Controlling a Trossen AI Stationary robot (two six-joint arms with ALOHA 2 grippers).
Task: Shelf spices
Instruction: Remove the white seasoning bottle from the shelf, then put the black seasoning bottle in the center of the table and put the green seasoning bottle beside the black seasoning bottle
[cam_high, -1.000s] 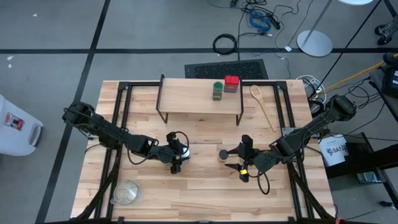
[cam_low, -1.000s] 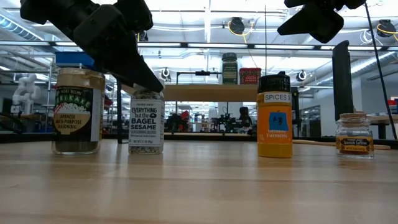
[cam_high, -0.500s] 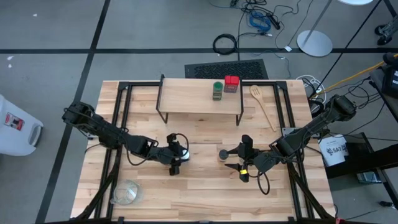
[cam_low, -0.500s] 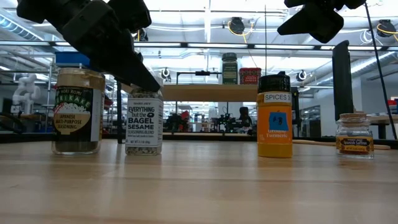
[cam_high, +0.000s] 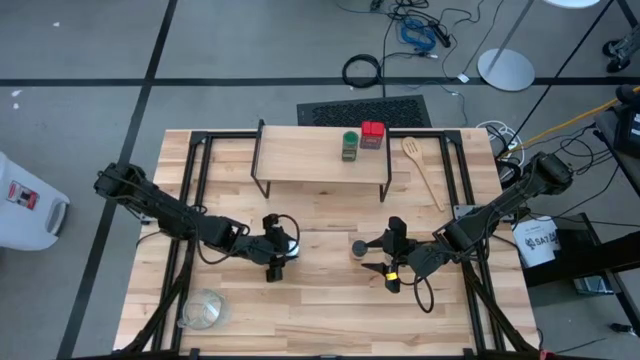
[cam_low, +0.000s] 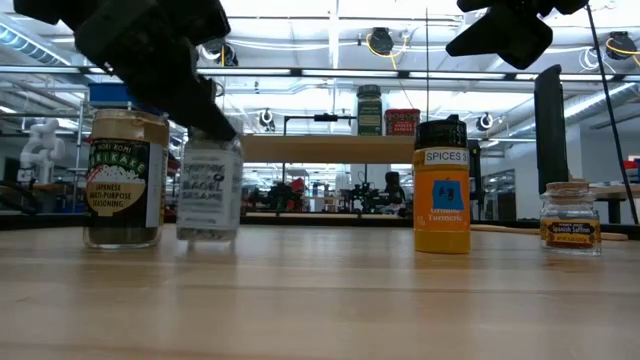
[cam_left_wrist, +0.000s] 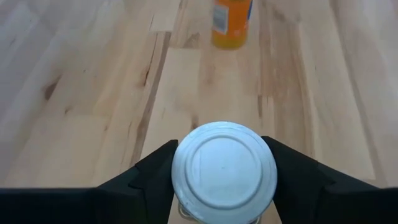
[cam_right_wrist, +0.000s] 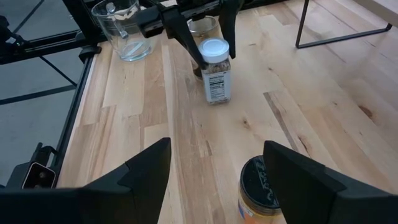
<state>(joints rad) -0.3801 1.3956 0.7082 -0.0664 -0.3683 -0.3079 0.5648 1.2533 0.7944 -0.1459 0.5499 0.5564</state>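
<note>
Left wrist view showed the left gripper (cam_left_wrist: 224, 180) pinching the white-lidded bagel seasoning jar (cam_left_wrist: 224, 171) on the table (cam_left_wrist: 93, 93), with the orange turmeric jar (cam_left_wrist: 231, 23) beyond. Farther, the right gripper (cam_high: 391, 252) hung spread; the shelf (cam_high: 310, 155) held two spices.

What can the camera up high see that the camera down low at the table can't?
Only the high view shows the glass bowl, the whole wooden spoon, and both arms reaching in from the table's sides. Only the low view shows the labels: the blurred white-lidded jar in the left gripper, the furikake jar, the orange turmeric jar and the small cork-topped saffron jar. Both show the shelf carrying the green-lidded jar and the red tin. The right gripper is open by the turmeric.
</note>
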